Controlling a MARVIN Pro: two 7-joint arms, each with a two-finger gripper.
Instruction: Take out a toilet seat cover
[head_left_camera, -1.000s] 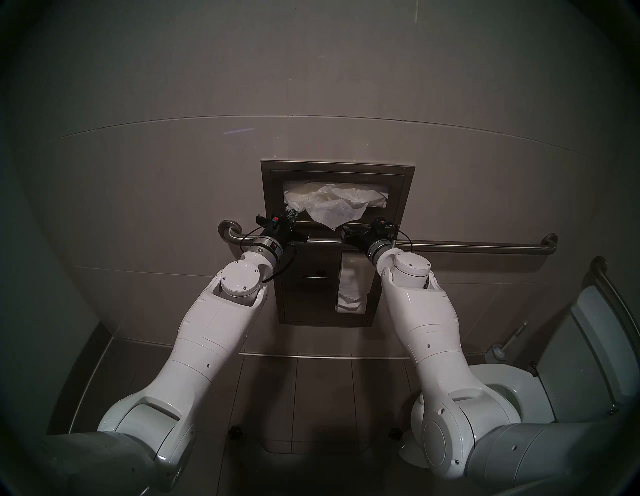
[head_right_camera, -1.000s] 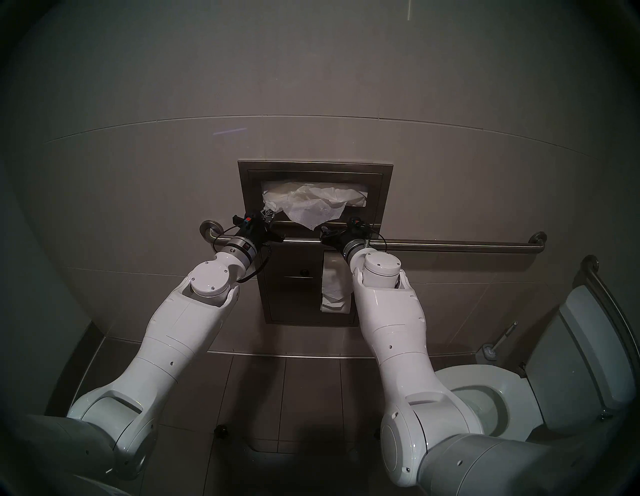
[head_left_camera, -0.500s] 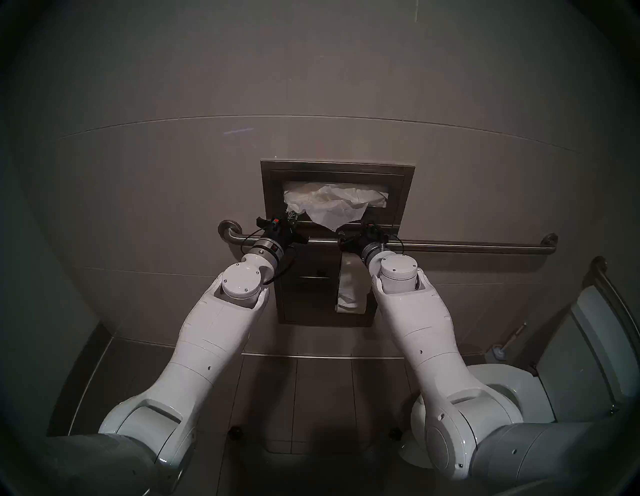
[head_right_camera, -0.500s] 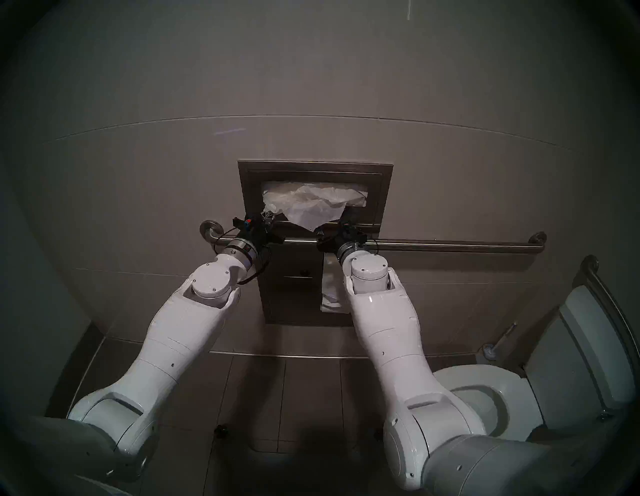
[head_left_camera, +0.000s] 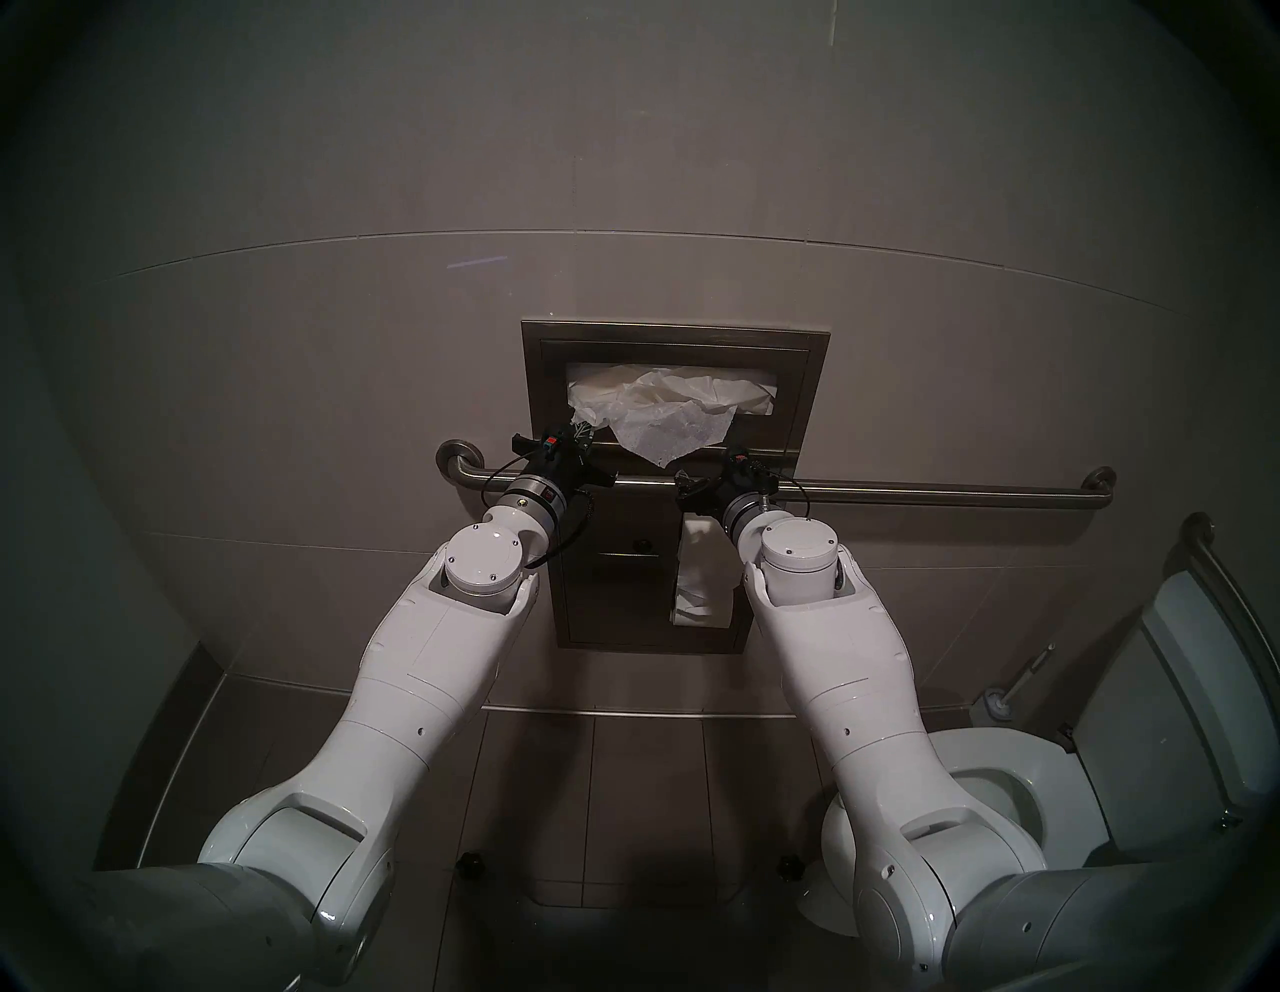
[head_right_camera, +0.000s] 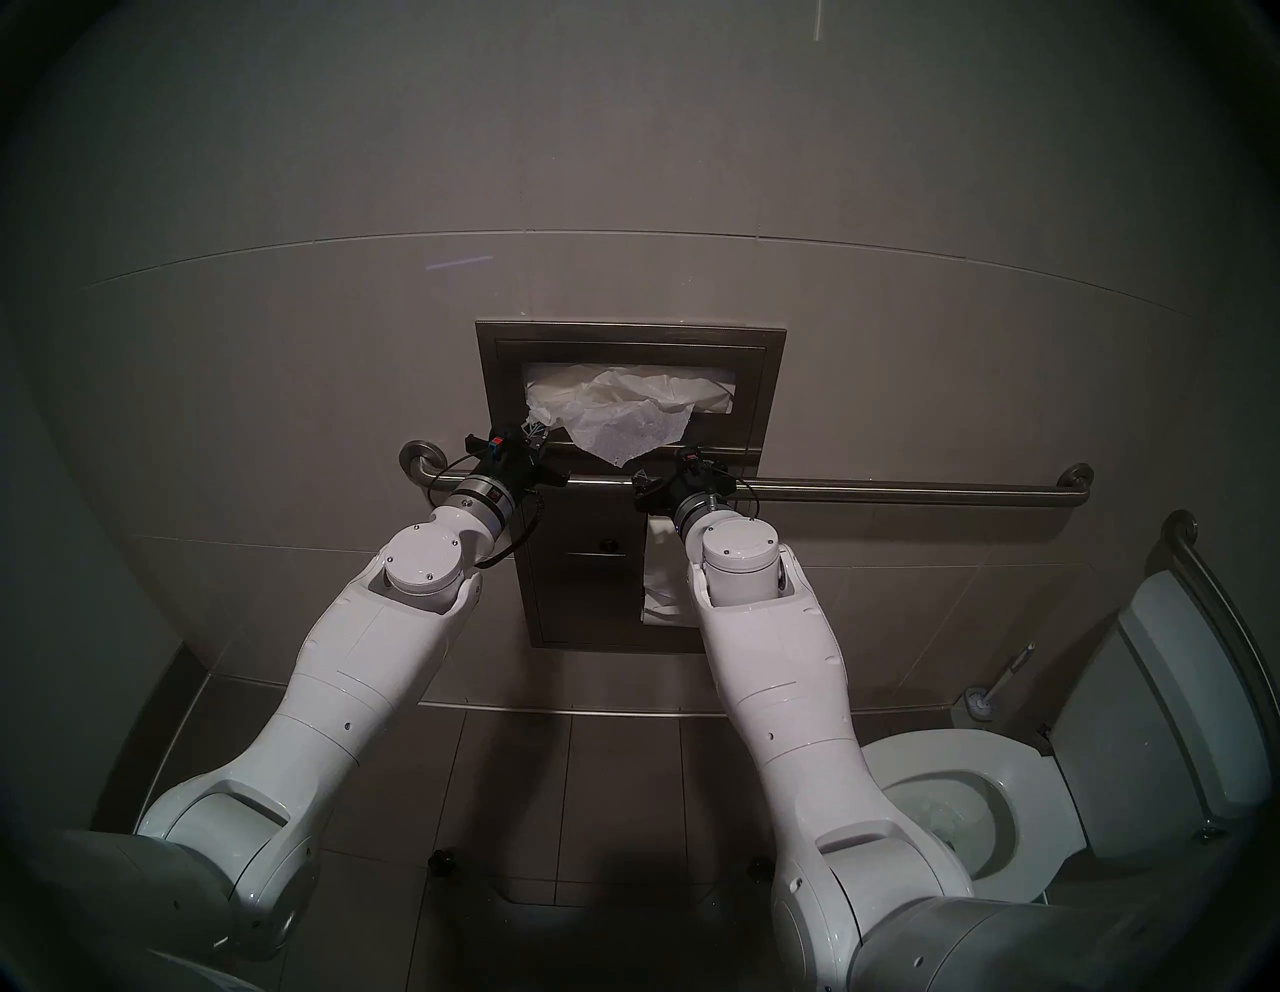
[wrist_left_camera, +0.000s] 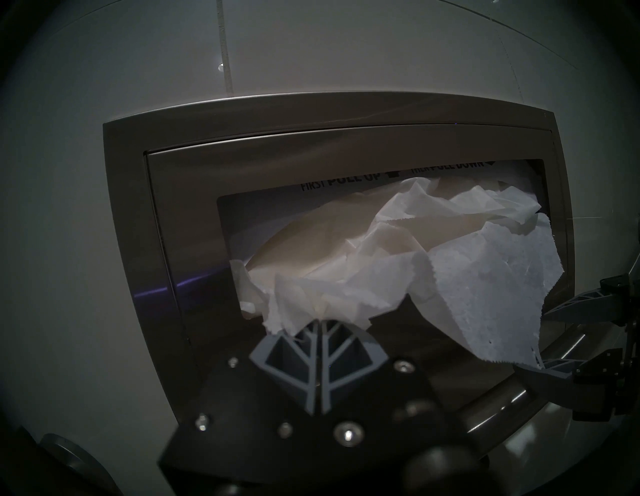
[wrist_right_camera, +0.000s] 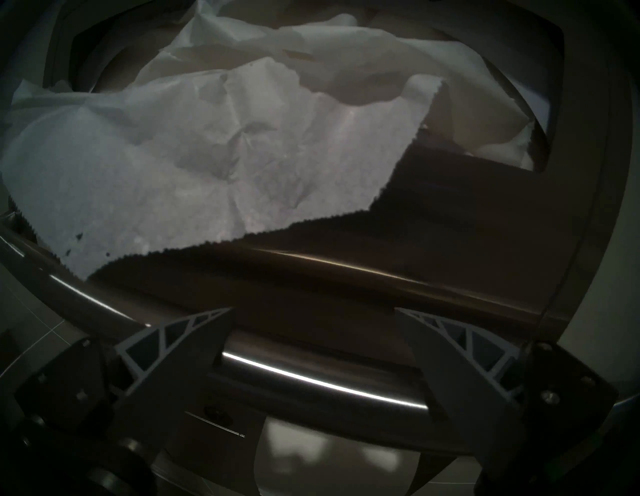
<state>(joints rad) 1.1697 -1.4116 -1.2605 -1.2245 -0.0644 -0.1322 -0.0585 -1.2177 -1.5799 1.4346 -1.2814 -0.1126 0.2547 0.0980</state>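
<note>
The toilet seat cover (head_left_camera: 665, 424) is a crinkled white tissue sheet hanging out of the slot of a steel wall dispenser (head_left_camera: 539, 388). Its pointed lower flap droops toward the grab bar. My left gripper (head_left_camera: 583, 434) is shut on the sheet's lower left corner; in the left wrist view the closed fingertips (wrist_left_camera: 320, 325) pinch the paper's edge (wrist_left_camera: 311, 308). My right gripper (head_left_camera: 692, 472) is open just below the flap's tip. In the right wrist view its fingers (wrist_right_camera: 194, 329) stand wide apart under the sheet (wrist_right_camera: 207, 156), with nothing between them.
A steel grab bar (head_left_camera: 935, 493) runs across the wall in front of the panel, right under both grippers. A toilet paper roll (head_left_camera: 699, 575) sits in the panel's lower part. The toilet (head_left_camera: 1004, 755) and a brush (head_left_camera: 997, 703) stand at the right.
My right arm has swung left and its wrist has turned, bringing the open gripper under the sheet's hanging tip. The left gripper has stayed shut on the corner.
</note>
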